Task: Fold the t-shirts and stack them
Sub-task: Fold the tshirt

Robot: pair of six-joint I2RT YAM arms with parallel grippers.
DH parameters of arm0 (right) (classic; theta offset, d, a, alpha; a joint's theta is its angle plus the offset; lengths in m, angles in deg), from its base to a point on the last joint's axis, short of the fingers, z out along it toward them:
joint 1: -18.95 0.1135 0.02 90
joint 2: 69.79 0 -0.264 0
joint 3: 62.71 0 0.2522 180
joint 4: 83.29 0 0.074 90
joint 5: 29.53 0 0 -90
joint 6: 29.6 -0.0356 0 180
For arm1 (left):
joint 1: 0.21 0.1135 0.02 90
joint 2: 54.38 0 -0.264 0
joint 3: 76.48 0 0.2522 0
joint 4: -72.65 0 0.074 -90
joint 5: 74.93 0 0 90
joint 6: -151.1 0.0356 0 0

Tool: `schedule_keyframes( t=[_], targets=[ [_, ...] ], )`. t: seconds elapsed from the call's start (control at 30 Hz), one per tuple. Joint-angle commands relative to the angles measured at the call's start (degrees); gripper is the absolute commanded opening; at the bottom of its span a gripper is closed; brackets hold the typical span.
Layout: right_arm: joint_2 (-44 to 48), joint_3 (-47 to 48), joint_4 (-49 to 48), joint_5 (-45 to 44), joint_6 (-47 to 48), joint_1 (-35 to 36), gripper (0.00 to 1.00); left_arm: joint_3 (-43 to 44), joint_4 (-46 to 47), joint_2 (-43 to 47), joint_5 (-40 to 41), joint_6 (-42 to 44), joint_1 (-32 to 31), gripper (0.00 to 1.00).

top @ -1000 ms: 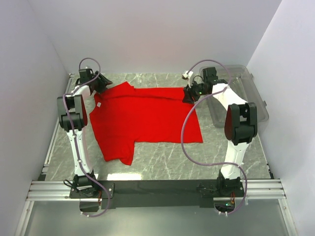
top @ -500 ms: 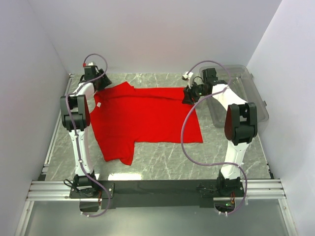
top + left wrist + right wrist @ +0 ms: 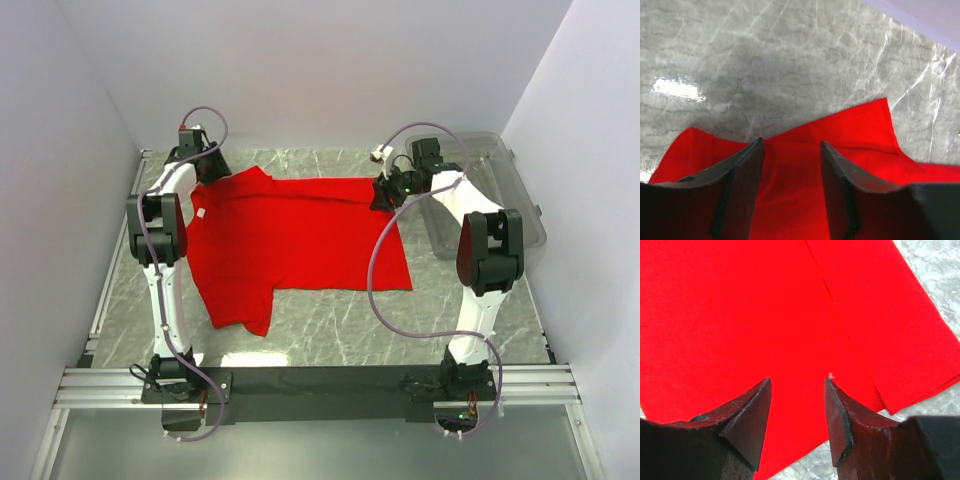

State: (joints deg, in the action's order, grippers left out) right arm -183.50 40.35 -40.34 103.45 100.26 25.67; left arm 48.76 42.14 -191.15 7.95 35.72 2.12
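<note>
Holding our left tool [image 3: 791, 142] and right tool [image 3: 798, 381] open, we hover over the red t-shirt [image 3: 300, 235] lying on the counter [image 3: 340, 320].

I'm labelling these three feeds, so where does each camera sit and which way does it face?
Top external: high behind the arm bases, looking down and forward over the table; both arms, the red t-shirt and clear bin show.
Left wrist: on the left arm, looking down at a t-shirt edge and bare table; its jaws, apart, show below.
Right wrist: on the right arm, looking down at the t-shirt's right end; its jaws, apart, show below.
All three share the t-shirt.
</note>
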Motion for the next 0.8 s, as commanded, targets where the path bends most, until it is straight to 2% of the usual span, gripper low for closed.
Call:
schedule_keyframes(
  t=[0.0,0.13,0.17,0.27,0.33,0.37,0.77],
  targets=[
    [3.76,-0.09,-1.59,1.40,-0.74,-0.22,0.54,-0.56,0.67,0.89,-3.95,1.83,-0.22,0.53],
    [3.85,0.18,-1.59,2.10,-1.45,-0.22,0.54,0.23,1.02,0.54,-5.89,2.53,-0.22,0.39],
    [3.93,0.26,-1.59,2.19,-1.53,-0.22,0.54,0.14,1.19,0.71,-6.24,2.80,-0.22,0.31],
    [4.11,0.35,-1.68,2.54,-2.06,-0.22,0.54,-0.38,3.04,2.20,-6.86,3.41,-0.22,0.19],
    [4.29,0.26,-1.59,2.90,-2.06,-0.22,0.54,-2.14,5.75,4.22,-6.95,3.76,-0.22,0.03],
    [4.46,0.35,-1.59,2.90,-2.06,-0.22,0.54,-2.93,6.64,5.10,-6.77,4.11,-0.22,0.01],
    [5.52,-0.96,-1.68,2.90,-1.71,-0.30,0.54,-18.22,19.03,17.41,-9.58,8.86,-0.04,0.01]
  ],
)
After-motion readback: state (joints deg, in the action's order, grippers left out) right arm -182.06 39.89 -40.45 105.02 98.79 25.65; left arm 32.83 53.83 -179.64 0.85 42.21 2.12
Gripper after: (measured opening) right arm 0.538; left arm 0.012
